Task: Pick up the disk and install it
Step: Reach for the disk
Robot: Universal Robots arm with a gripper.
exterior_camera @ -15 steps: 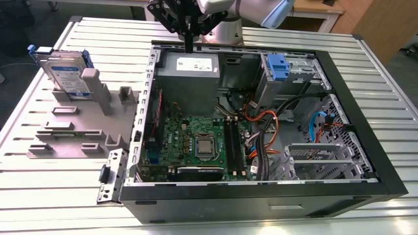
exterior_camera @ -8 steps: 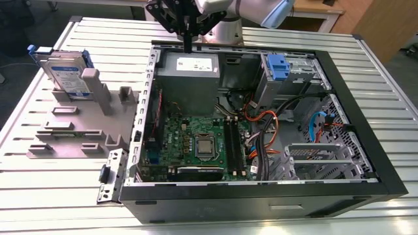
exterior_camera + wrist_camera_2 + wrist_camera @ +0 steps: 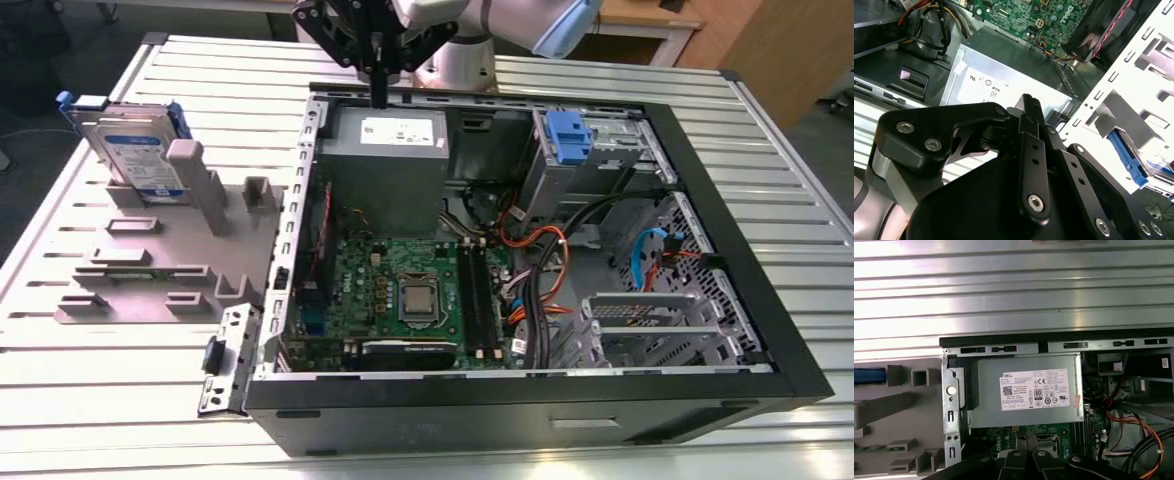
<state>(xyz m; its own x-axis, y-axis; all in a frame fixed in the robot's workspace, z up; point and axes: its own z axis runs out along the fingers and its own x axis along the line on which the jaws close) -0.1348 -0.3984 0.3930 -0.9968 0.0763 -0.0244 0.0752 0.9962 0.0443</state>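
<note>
Presently, in the exterior view, the end effector (image 3: 380, 98) hangs above the far edge of the open computer case (image 3: 441, 425). Its fingers are clenched together on nothing, and the tips are just over the grey power supply box (image 3: 387, 150). The disk (image 3: 140, 150) stands upright in a grey holder (image 3: 147, 270) on the desk (image 3: 80, 400). It is at the exterior view's left, on the far side, well apart from the end effector. Inside the case lie a green motherboard (image 3: 400, 290) and, toward the far right, a blue bracket (image 3: 567, 135) in a drive bay.

In the second wrist view, the black end effector (image 3: 1029, 102) shows close up, fingers pressed together with nothing between them. Beyond them sits the power supply box (image 3: 1004, 75) with its white label. The disk (image 3: 1127, 156) shows its blue side frame beside a pale holder.

In the first wrist view, the end effector (image 3: 1024, 440) points toward the power supply box (image 3: 1024, 395), with the motherboard's green edge between them. The slatted desk (image 3: 1014, 290) lies beyond the case. A blue strip of the disk (image 3: 869, 376) shows at the grey holder (image 3: 884, 410).
</note>
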